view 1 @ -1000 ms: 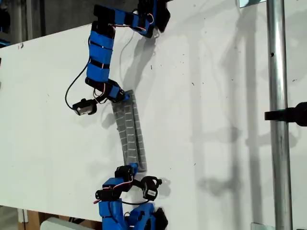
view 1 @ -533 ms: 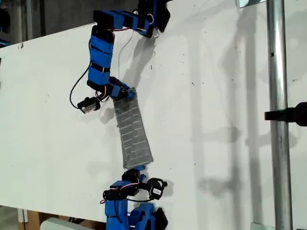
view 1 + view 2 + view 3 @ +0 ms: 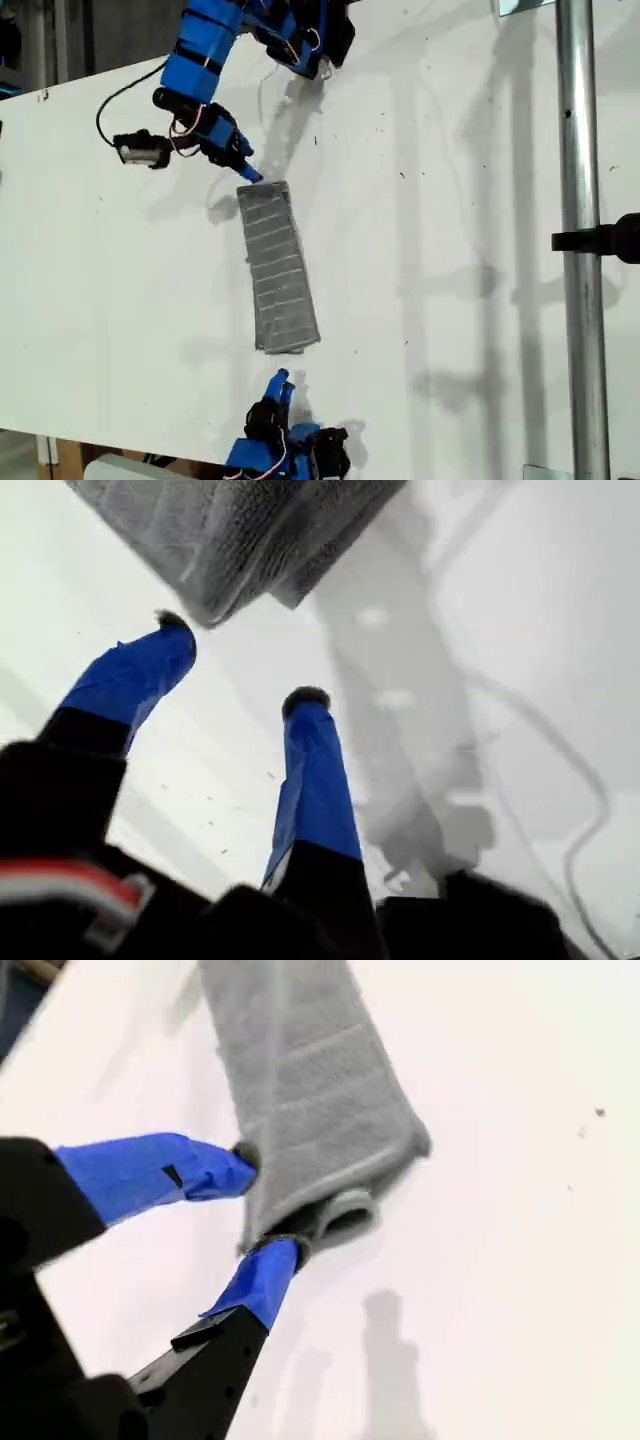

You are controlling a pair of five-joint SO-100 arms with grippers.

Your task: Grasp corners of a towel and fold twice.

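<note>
Towel folded into a long ribbed grey strip, laid flat mid-table, first gripper spread wide just off one end, second gripper parted, empty, at the other end.

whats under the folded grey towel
The dark-grey striped folded towel lies flat on the white table. Its own lower layers show at the folded end; anything beneath them is covered.
</note>
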